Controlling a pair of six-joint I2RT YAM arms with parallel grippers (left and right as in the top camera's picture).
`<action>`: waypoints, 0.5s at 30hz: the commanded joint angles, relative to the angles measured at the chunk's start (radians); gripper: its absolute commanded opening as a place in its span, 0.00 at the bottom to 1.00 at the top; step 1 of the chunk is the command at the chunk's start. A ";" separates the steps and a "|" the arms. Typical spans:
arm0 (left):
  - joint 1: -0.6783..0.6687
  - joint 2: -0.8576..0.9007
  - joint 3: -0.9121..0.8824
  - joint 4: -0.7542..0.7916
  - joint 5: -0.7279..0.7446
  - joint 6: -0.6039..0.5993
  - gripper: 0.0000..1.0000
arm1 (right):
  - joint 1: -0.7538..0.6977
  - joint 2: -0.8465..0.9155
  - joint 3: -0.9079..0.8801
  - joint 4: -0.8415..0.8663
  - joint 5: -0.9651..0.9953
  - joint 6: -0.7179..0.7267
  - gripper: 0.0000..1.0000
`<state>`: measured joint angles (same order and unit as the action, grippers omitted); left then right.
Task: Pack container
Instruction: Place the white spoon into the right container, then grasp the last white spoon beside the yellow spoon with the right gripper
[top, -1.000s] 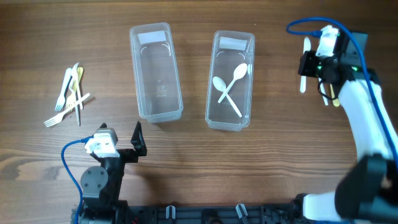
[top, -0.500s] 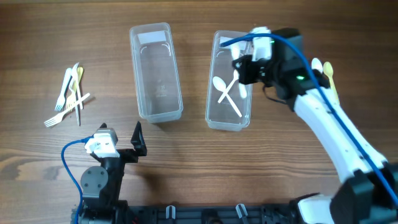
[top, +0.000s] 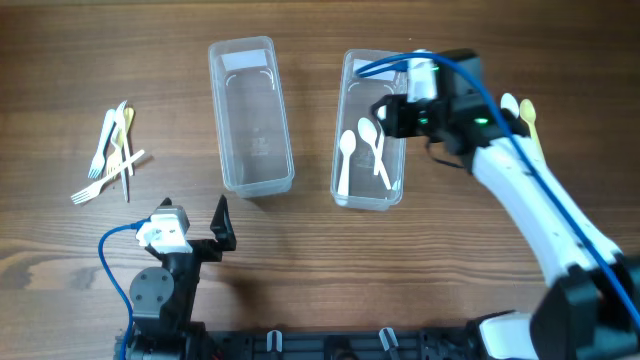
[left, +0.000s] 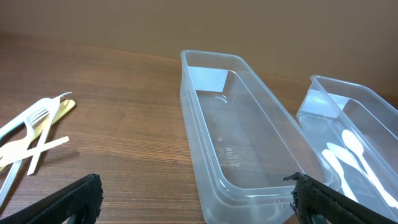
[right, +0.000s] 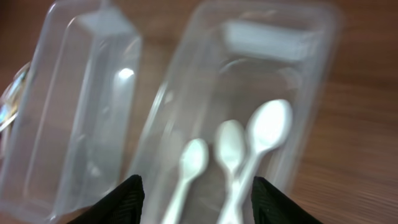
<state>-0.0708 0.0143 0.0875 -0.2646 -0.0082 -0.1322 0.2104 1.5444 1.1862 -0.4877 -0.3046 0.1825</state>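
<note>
Two clear plastic containers stand side by side. The left container (top: 250, 115) (left: 242, 137) is empty. The right container (top: 397, 70) (right: 249, 37) (left: 373, 106) holds three white spoons (top: 346, 160) (right: 230, 143). My right gripper (top: 383, 113) (right: 199, 205) hovers over this container, open, with nothing between its fingers (right: 127, 199). My left gripper (top: 193, 212) (left: 196, 205) rests wide open near the front edge, in front of the empty container and holding nothing.
Several white and yellowish plastic forks (top: 112, 150) (left: 31, 134) lie in a loose pile at the far left. More cutlery (top: 522, 110) lies on the wood to the right of the spoon container, partly hidden by my right arm.
My right arm swung from the far right to above the right container, and its jaws opened. A third spoon now lies in that container. The left arm has not moved.
</note>
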 joint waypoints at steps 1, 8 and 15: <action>0.006 -0.008 -0.006 0.003 0.016 0.023 1.00 | -0.161 -0.186 0.048 -0.050 0.126 -0.151 0.56; 0.006 -0.008 -0.006 0.003 0.016 0.023 1.00 | -0.520 -0.225 0.048 -0.165 0.285 -0.341 0.48; 0.006 -0.008 -0.006 0.003 0.016 0.023 1.00 | -0.539 0.012 0.048 -0.105 0.282 -0.445 0.47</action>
<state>-0.0708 0.0147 0.0875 -0.2646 -0.0086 -0.1322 -0.3309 1.4582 1.2278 -0.6159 -0.0429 -0.2024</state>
